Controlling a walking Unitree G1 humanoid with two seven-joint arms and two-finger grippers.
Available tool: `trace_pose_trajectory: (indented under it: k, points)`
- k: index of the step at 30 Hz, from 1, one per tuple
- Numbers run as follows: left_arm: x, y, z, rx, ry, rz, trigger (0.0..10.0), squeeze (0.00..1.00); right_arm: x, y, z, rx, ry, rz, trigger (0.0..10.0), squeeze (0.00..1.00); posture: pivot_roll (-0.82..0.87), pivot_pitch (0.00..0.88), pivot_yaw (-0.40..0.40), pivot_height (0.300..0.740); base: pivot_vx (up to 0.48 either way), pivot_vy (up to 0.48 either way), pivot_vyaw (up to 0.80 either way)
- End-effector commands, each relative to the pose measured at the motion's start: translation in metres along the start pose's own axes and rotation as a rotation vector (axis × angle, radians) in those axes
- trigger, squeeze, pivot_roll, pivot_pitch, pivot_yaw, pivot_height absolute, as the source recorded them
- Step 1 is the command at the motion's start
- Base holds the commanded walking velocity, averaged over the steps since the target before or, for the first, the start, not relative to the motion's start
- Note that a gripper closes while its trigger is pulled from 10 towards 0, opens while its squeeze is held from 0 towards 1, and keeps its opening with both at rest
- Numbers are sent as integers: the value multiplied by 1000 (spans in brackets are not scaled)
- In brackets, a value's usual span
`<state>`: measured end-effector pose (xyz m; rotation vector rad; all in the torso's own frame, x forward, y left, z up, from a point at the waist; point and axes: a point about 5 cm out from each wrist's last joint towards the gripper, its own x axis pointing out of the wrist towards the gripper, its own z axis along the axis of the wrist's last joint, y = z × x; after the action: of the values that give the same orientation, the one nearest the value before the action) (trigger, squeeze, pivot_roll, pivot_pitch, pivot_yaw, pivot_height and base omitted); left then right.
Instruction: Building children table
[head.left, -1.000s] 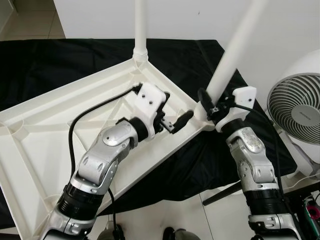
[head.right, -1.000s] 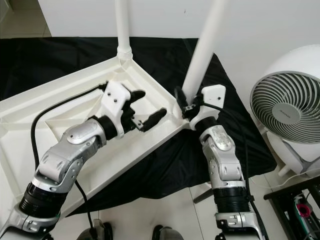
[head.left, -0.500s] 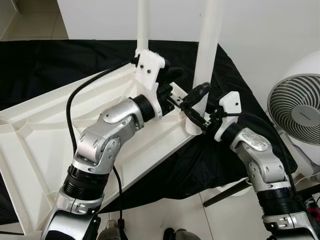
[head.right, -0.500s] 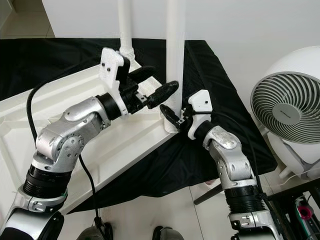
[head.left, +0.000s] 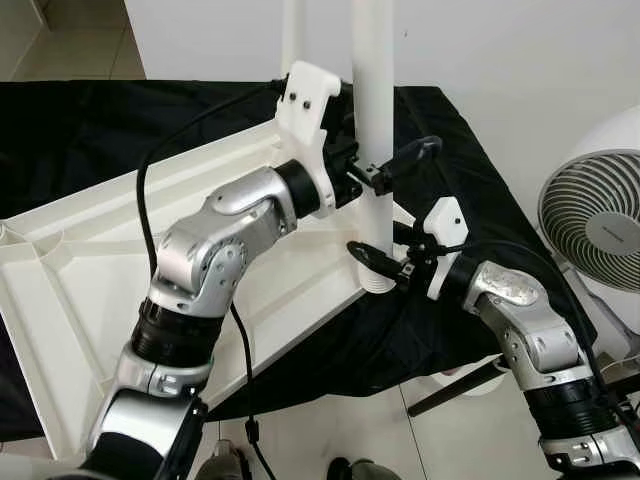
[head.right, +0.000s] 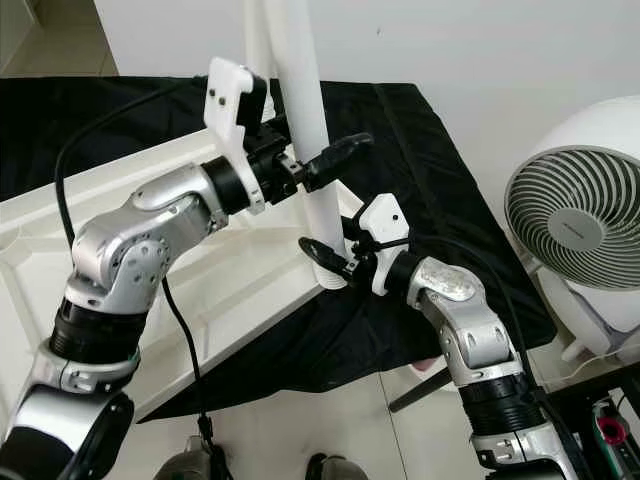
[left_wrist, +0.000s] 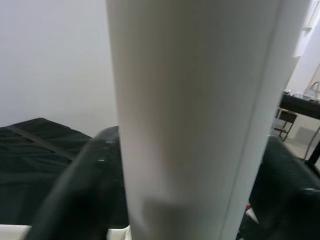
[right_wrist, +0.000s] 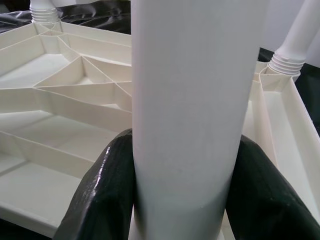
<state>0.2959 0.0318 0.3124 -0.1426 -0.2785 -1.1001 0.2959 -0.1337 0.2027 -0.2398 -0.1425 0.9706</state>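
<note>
A white tabletop (head.left: 90, 280) lies upside down on a black cloth. At its near right corner a white leg (head.left: 372, 100) is held upright, out of the socket. My right gripper (head.left: 378, 262) is shut on this leg just above its ribbed base; in the right wrist view both fingers (right_wrist: 100, 195) press the leg (right_wrist: 190, 100). My left gripper (head.left: 378, 168) is open around the same leg higher up, one finger reaching past it. In the left wrist view the leg (left_wrist: 195, 115) sits between the two fingers (left_wrist: 85, 190).
A second leg (head.left: 293, 30) stands in the far corner socket, and another leg base (right_wrist: 45, 12) shows across the ribbed underside. A white fan (head.left: 600, 220) stands on the floor to the right. Bare tile floor lies in front of the cloth.
The leg has swung from tilted to upright at the corner. My left gripper rose from the tabletop and came round the leg, still open. My right gripper stayed on the leg near its base.
</note>
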Motion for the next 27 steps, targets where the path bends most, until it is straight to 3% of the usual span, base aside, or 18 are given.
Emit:
trace_pose_trajectory:
  k: [1, 16, 17, 18, 27]
  points:
    - [0, -8, -1, -16, 17, -170, 0, 0, -3, 3, -2, -3, 20, 19, 10000, 0, 89, 106, -67, 740, 0, 0, 0]
    - [-2, -8, 7, -15, 17, -218, 0, 0, -5, 0, 1, -6, 8, 22, 10000, 0, 91, 109, -68, 740, 0, 0, 0]
    - [-2, -8, 7, -10, 28, -220, 10000, 0, -5, 0, 1, 4, 5, 21, 10000, 0, 91, 109, -68, 740, 0, 0, 0]
    - [-1, -6, 8, -10, 34, -204, 10000, 0, -4, -1, 2, 19, -7, -4, 10000, 1000, 89, 111, -64, 740, 0, 0, 0]
    - [1, -4, 11, 6, 38, -162, 10000, 0, -2, -7, 6, 42, -34, -77, 10000, 1000, 88, 113, -61, 740, 0, 0, 0]
